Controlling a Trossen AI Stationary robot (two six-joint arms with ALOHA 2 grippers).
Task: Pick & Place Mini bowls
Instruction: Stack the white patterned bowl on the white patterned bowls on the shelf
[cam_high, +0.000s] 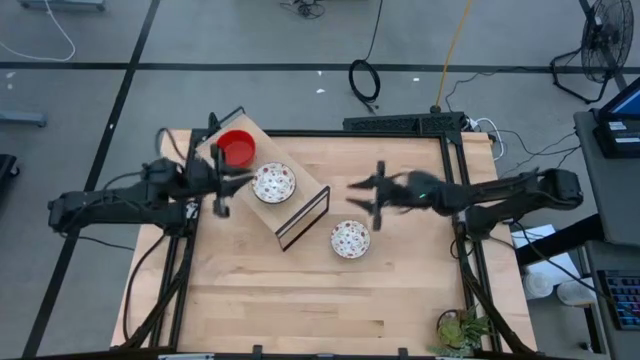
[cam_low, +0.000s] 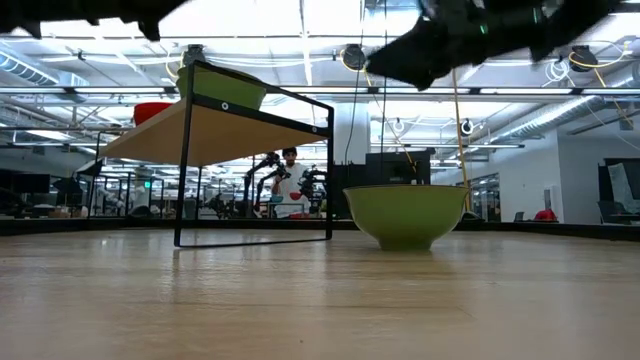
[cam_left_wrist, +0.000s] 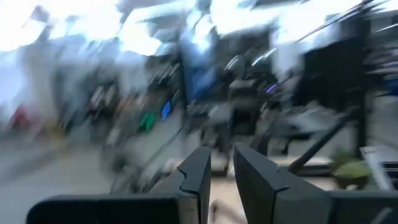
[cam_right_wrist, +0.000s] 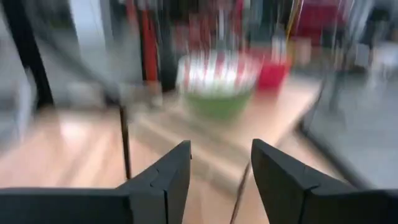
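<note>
Three mini bowls show. A plain red one (cam_high: 236, 148) and a white red-patterned one (cam_high: 273, 183) sit on the wooden top of a small black-framed rack (cam_high: 300, 215). A second patterned bowl (cam_high: 350, 239), green outside (cam_low: 405, 215), stands on the table to the right of the rack. My left gripper (cam_high: 221, 190) hovers at the rack's left edge, with a narrow gap between its fingers (cam_left_wrist: 222, 177). My right gripper (cam_high: 368, 200) hovers above the table to the right of the rack, open and empty (cam_right_wrist: 221, 168), facing the patterned bowl on the rack (cam_right_wrist: 217, 84).
The rack's top is level, and its black frame (cam_low: 255, 170) stands on the table's far left. A potted plant (cam_high: 460, 330) sits at the table's near right corner. Bare wood (cam_high: 300, 300) fills the near half. A person (cam_low: 291, 185) stands far behind the table.
</note>
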